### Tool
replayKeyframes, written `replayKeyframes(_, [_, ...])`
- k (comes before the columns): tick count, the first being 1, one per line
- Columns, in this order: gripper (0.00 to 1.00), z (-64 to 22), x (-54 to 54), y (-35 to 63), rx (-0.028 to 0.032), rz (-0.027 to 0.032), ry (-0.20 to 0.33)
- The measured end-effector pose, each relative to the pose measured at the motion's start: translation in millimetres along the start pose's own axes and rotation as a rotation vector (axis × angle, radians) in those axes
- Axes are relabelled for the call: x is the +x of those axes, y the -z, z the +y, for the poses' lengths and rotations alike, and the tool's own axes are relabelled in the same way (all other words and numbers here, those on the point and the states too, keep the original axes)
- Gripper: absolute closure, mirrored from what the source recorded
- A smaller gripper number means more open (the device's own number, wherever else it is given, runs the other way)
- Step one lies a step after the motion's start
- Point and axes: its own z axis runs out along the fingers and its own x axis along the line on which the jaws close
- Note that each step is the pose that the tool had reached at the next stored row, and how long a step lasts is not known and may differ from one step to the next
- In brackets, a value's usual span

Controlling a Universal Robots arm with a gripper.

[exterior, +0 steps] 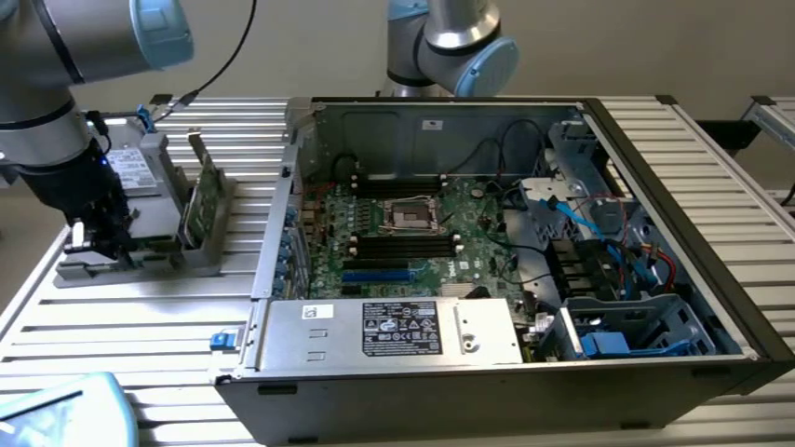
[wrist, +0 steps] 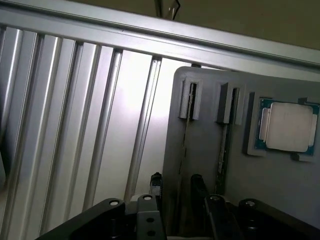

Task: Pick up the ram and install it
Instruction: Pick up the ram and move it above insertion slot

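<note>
1. The gripper (wrist: 176, 181) has its two dark fingers (wrist: 156, 183) set apart with a clear gap between them. They are clamped on nothing.
2. In the wrist view, the fingers hang at the edge of a grey holder (wrist: 200, 160). One finger is on the side of the slatted metal table (wrist: 75, 130) and the other is over the holder.
3. A thin strip stands edge-on in a slot (wrist: 190, 100) of the holder and runs toward the gap between the fingers. Whether it touches either finger cannot be told from this view.
4. In the exterior view, the gripper (exterior: 106, 244) sits low at the near end of the holder (exterior: 149, 267), at the exterior view's left.
5. The ram (exterior: 208, 194) stands upright on its long edge in the holder. It is the thin strip at the holder's near end, between the open fingers.
6. A grey drive (exterior: 130, 172) with a white label also stands in the holder. It is close behind the gripper and behind the ram in the exterior view.
7. The exterior view adds an open computer case (exterior: 410, 400) lying on the table (exterior: 125, 326), to the right of the holder. Its motherboard (exterior: 423, 247) is exposed.
8. The wrist view adds a square silver processor chip (wrist: 289, 126) lying flat in a recess of the holder. It lies beyond a second slot (wrist: 227, 102) that stands beside the first.
</note>
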Motion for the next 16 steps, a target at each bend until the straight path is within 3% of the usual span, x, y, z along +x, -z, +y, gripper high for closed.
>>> replayKeyframes(4, [0.63,-0.3,-0.2,-6.9,0.0017,-0.0089,0.0])
replayKeyframes(5, [0.63,-0.4,-0.3,-8.0,0.0027,-0.015,0.001])
replayKeyframes(8, [0.63,-0.5,-0.5,-9.6,0.0092,-0.0467,0.002])
replayKeyframes(9, [0.63,-0.5,-0.5,-9.8,0.0097,-0.05,0.002])
replayKeyframes(13, [0.63,-0.5,-0.5,-12.6,0.0065,-0.0509,0.0])
replayKeyframes(15, [0.63,-0.6,-0.5,-14.8,-0.0031,-0.0529,-0.002])
replayKeyframes(16, [0.63,-0.6,-0.5,-15.2,-0.0112,-0.0545,-0.003])
